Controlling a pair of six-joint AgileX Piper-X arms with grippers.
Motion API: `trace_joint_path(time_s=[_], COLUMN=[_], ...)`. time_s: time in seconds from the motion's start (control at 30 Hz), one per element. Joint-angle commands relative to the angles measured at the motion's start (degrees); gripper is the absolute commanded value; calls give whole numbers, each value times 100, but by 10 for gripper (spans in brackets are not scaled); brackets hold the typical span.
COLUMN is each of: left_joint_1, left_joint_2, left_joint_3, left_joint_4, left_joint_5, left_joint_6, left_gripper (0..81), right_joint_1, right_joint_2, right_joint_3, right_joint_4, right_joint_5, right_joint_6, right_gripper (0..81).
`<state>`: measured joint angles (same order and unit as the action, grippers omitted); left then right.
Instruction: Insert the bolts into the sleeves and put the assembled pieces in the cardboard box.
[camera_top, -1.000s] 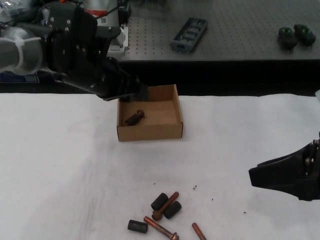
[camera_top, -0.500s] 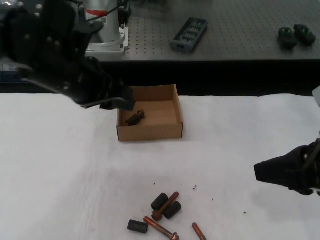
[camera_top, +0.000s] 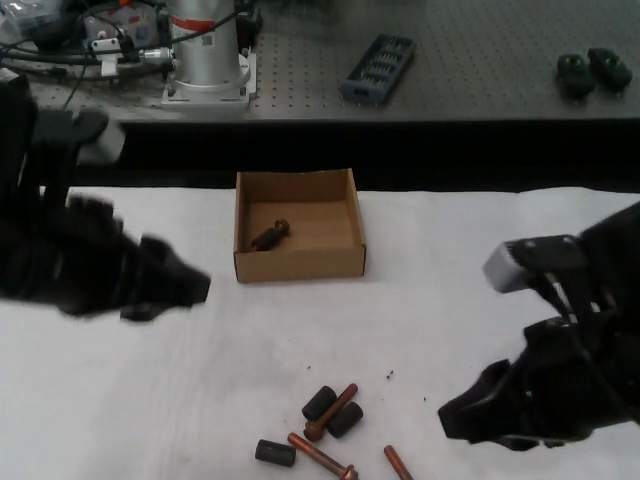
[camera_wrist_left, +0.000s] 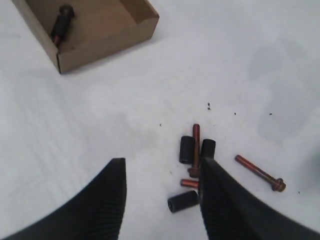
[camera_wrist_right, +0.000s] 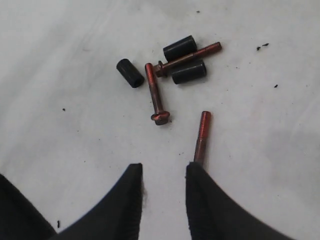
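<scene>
We see left gripper (camera_wrist_left: 161, 170) and right gripper (camera_wrist_right: 163, 172) fingers spread; copper metal bolts (camera_wrist_right: 154, 92), black cylindrical sleeves (camera_wrist_right: 180, 48) loose at white surface's (camera_top: 450, 250) near edge.

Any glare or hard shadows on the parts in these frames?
High view: even light on the cloth, no glare; the inside of the box is lit well enough to see. Left wrist view: soft shadow on the cloth along the box's outer wall. Right wrist view: bolts and sleeves cast only thin, soft shadows, no hotspots.
</scene>
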<state>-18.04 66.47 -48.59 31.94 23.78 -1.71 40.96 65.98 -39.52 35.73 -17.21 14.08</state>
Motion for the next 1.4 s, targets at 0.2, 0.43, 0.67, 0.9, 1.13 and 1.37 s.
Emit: trace_joint_path(time_s=[0.2,0.43,0.67,0.9,1.13,1.37], left_joint_1=[-316,-1091,-1571,-1642,-1642,-1642], left_joint_2=[-413,-852,-1092,-1153,-1152,-1234], left_joint_3=[748,815,815,815,815,815], left_joint_4=[-130,-846,-848,-848,-848,-848], left_joint_5=[81,-558,-689,-679,-679,-679], left_joint_6=[-632,-814,-869,-909,-984,-1034], left_gripper=[339,223,202,202,202,202], right_joint_1=[414,581,694,857,1054,1053], right_joint_2=[575,996,1346,1728,1806,1838], right_joint_3=[-322,-322,-322,-322,-329,-357], right_joint_4=[72,167,431,485,487,487], right_joint_5=[821,1205,1388,1367,1274,1256], right_joint_6=[888,927,906,906,792,592], right_gripper=[232,232,232,232,232,236])
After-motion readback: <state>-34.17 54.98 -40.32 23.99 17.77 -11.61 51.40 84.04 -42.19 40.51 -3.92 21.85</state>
